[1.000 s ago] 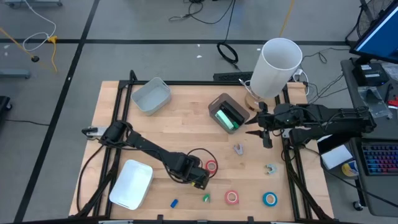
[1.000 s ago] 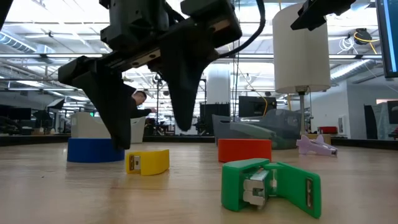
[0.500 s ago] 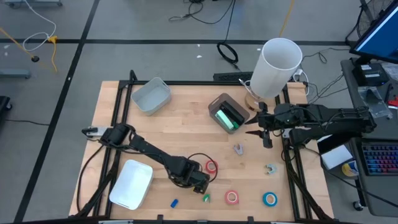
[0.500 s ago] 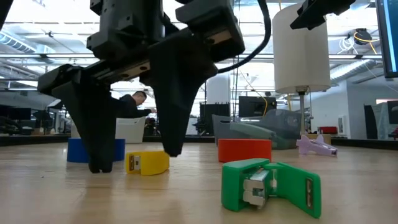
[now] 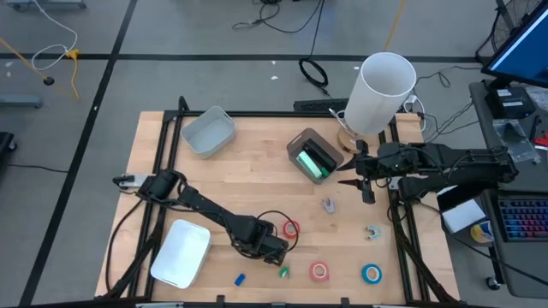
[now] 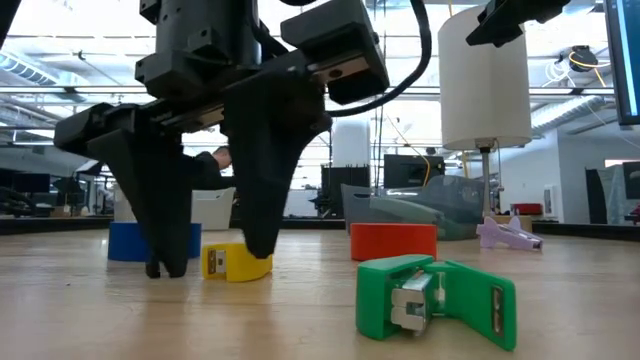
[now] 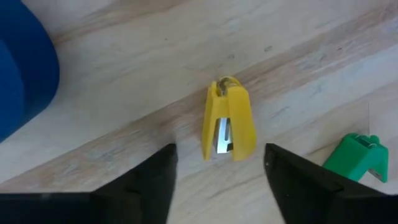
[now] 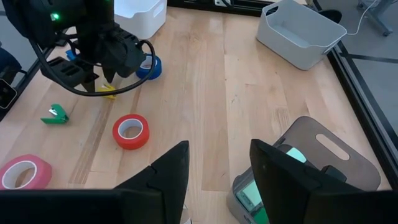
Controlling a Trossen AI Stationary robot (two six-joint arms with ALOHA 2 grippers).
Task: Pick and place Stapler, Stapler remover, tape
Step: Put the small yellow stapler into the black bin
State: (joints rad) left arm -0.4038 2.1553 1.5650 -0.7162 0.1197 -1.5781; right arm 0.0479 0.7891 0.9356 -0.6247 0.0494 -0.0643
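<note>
A yellow staple remover (image 7: 227, 118) lies on the table, its near end between the fingertips of my left gripper (image 7: 221, 152), which points down at the near middle of the table (image 5: 276, 251). The fingers stand open on either side of it with wood showing in both gaps. A green staple remover (image 5: 283, 272) lies just beside it. Red (image 5: 292, 228), pink (image 5: 319, 271) and blue (image 5: 371, 274) tape rolls lie flat nearby, and another blue roll (image 8: 151, 67) lies behind the left arm. A dark grey bin holding green and black staplers stands toward the far right of the table. My right gripper (image 5: 355, 184) hangs open above the table's right side.
A white tray (image 5: 181, 253) lies at the near left, and a grey bin (image 5: 208, 132) stands at the far left. A tall white cylinder (image 5: 381, 92) rises at the far right. Small purple (image 5: 329, 205), grey-green (image 5: 372, 232) and blue (image 5: 240, 279) staple removers lie on the wood.
My left gripper has sunk until its fingertips are at the table on either side of the yellow staple remover. Its fingers have then drawn somewhat closer together. The remover has not moved.
</note>
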